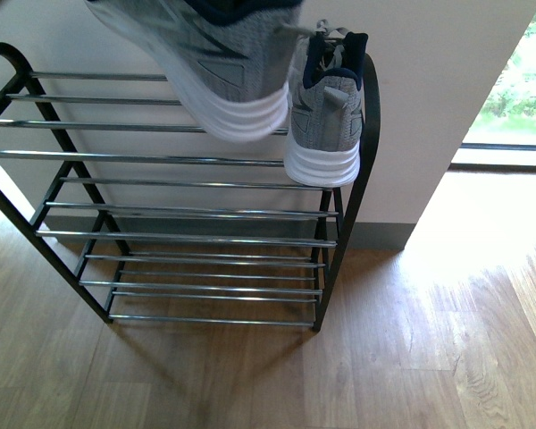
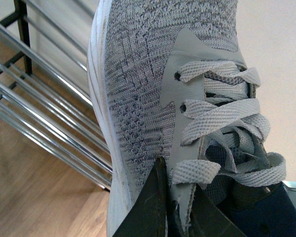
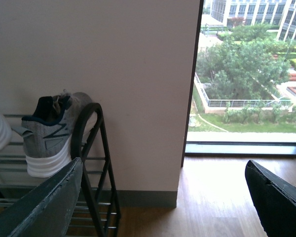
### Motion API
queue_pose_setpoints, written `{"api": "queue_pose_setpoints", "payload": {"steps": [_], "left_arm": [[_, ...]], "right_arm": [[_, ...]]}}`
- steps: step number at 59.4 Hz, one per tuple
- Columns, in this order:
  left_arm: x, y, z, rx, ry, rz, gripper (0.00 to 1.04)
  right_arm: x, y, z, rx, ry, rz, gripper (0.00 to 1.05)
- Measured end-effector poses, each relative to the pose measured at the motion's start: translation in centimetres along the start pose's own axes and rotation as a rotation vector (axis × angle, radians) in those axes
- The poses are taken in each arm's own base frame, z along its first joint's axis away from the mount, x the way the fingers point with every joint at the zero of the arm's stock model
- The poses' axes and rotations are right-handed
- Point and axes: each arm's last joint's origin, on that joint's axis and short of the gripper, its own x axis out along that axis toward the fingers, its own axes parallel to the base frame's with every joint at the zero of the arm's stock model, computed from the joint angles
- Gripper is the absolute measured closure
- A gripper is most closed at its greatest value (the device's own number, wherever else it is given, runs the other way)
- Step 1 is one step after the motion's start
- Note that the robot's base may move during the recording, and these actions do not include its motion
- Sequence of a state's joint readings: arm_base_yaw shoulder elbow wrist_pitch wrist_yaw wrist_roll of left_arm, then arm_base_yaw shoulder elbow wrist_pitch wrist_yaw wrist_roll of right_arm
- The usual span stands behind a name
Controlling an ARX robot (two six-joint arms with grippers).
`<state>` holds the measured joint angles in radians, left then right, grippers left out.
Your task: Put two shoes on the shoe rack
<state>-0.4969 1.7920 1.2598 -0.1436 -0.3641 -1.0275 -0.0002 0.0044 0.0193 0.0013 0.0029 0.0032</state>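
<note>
Front view first: the raised sneaker [image 1: 219, 67] hangs in the air over the top tier of the shoe rack [image 1: 161, 159], white sole facing down and toward the camera, its outline a little blurred. Just beside it, at the rack's right end, the racked sneaker [image 1: 326, 121] sits on the top bars with its heel facing out, against the black end frame. The lower tiers show only chrome bars. The rack stands on a wooden floor [image 1: 411, 340] against a pale wall [image 1: 429, 80]. Neither arm is in this shot.

Over to the left wrist view, and it's a close-up: grey knit and white laces [image 2: 222, 113] fill the frame. The left gripper [image 2: 180, 212] is clamped on the raised sneaker at the tongue and collar, a dark finger [image 2: 145, 212] pressed against the knit upper. The rack's bars run past behind the sole.

Right wrist view now: the right gripper [image 3: 160, 202] is spread wide, its two dark fingers [image 3: 39, 207] far apart with nothing between them. Beyond them, the racked sneaker rests at the end of the top tier, and the white sole of the raised one peeks in at the frame's edge close beside it. Trees [image 3: 237, 69] show through the window.
</note>
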Motion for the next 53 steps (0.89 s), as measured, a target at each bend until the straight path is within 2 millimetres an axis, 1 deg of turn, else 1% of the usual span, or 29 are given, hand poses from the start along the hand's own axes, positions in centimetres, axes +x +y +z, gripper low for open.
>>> {"api": "queue_pose_setpoints", "payload": {"steps": [8,18,23,28,41,53], "left_arm": [[3.4,-0.9,-0.9,0.05,0.089,0.075,1.04],[4.9,-2.1,-0.5,0.153,0.125,0.091,1.04],[5.7,-2.7,-0.2,0.174,0.136,0.082,1.04],[6.8,-2.9,-0.1,0.198,0.151,0.09,1.04],[10.3,-2.5,-1.6,0.274,0.213,0.156,1.04],[12.8,-3.6,-2.0,0.331,0.251,0.15,1.04]], "right_arm": [[0.0,0.0,0.0,0.0,0.0,0.0,0.09],[0.0,0.0,0.0,0.0,0.0,0.0,0.09],[0.0,0.0,0.0,0.0,0.0,0.0,0.09],[0.0,0.0,0.0,0.0,0.0,0.0,0.09],[0.0,0.0,0.0,0.0,0.0,0.0,0.09],[0.0,0.0,0.0,0.0,0.0,0.0,0.09]]}}
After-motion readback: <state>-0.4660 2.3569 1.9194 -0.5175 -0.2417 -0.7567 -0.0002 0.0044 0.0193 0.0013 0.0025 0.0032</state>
